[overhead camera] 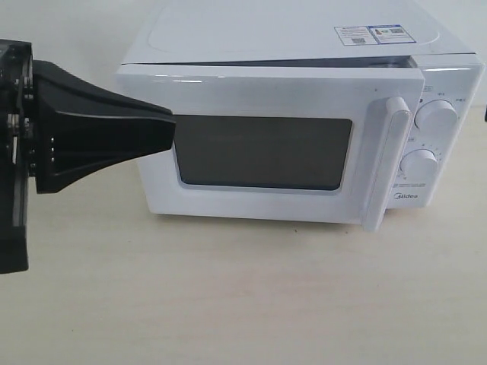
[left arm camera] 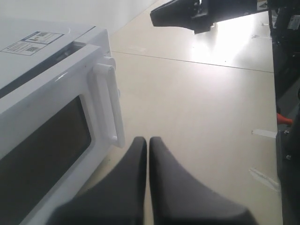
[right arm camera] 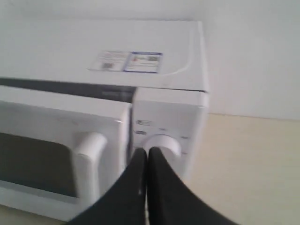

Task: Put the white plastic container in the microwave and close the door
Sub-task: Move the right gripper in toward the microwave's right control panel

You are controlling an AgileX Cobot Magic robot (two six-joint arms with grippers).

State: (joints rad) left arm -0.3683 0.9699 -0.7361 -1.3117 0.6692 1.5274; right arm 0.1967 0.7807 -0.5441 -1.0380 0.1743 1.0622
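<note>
The white microwave [overhead camera: 304,30] stands on the table. Its door [overhead camera: 266,95] with the dark window is slightly ajar, leaving a dark gap along the top on the handle [overhead camera: 388,160] side. My left gripper [overhead camera: 171,133] is shut and empty, its tip at the door's left edge. In the left wrist view the gripper [left arm camera: 148,139] points along the door [left arm camera: 47,136], well short of the handle [left arm camera: 105,103]. My right gripper [right arm camera: 147,151] is shut and empty, its tip in front of the upper dial [right arm camera: 164,143] beside the handle [right arm camera: 86,159]. The white plastic container is out of view.
Two round dials [overhead camera: 435,115] [overhead camera: 419,163] sit on the microwave's right panel, and a sticker [overhead camera: 370,34] lies on top. The beige tabletop [overhead camera: 243,296] stretches in front. The right arm [left arm camera: 201,11] shows in the left wrist view. A pale wall [right arm camera: 253,56] rises behind.
</note>
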